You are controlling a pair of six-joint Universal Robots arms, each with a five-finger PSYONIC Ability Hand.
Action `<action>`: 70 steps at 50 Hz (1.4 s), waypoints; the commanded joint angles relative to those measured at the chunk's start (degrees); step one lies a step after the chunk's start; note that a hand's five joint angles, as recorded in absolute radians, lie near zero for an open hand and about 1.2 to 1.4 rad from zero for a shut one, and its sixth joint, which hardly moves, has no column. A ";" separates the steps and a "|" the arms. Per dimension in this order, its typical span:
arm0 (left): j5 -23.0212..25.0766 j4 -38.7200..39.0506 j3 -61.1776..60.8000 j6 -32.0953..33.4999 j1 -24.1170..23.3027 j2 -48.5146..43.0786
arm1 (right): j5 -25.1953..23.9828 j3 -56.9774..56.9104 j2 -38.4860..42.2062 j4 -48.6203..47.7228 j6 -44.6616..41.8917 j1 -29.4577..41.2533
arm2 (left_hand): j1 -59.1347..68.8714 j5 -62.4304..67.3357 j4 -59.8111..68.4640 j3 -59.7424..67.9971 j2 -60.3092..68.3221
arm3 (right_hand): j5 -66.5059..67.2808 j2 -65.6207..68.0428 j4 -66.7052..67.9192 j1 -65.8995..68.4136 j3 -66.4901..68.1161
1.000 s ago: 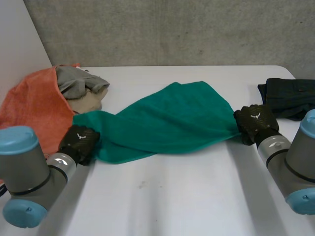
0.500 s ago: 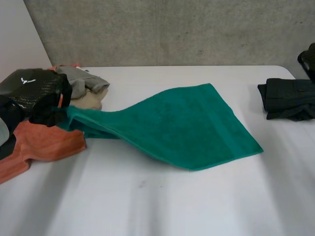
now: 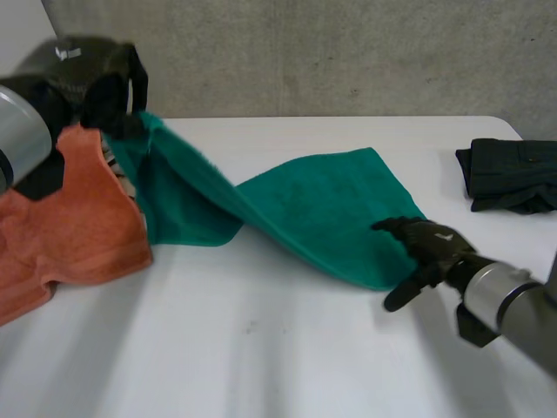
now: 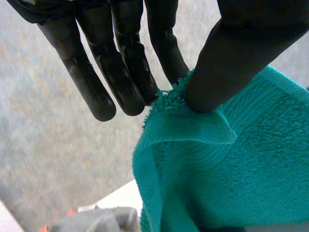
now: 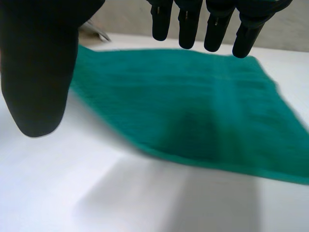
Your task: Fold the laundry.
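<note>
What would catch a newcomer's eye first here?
A green towel stretches across the white table, one corner pinched and lifted by the left robot hand at far left. The right robot hand, open, is at its near right corner. An orange cloth lies at left, a dark folded cloth at far right.

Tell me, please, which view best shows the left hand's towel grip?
Left wrist view: the left hand pinches a corner of the green towel between thumb and fingers. Head view shows that corner raised, grip unclear; right wrist view, its flat part.
</note>
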 commanded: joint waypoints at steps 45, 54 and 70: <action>8.30 1.73 -22.24 -5.81 3.71 -0.17 | 3.54 -29.11 -1.35 24.37 -34.45 -9.41 | -39.08 -40.38 -42.91 -42.37 -42.66 | 67.58 67.09 67.36 65.96 67.54; -3.13 20.48 -24.46 -6.43 -8.17 -2.45 | 7.33 -21.02 -1.42 14.97 -31.91 -6.94 | -38.37 -39.67 -42.21 -41.66 -41.95 | 67.58 67.09 67.36 65.96 67.54; -8.06 4.85 6.38 2.01 -20.57 -29.34 | 6.71 -12.92 -4.85 8.72 -31.64 -7.73 | -32.14 -33.44 -35.97 -35.43 -35.72 | 67.58 67.09 67.36 65.96 67.54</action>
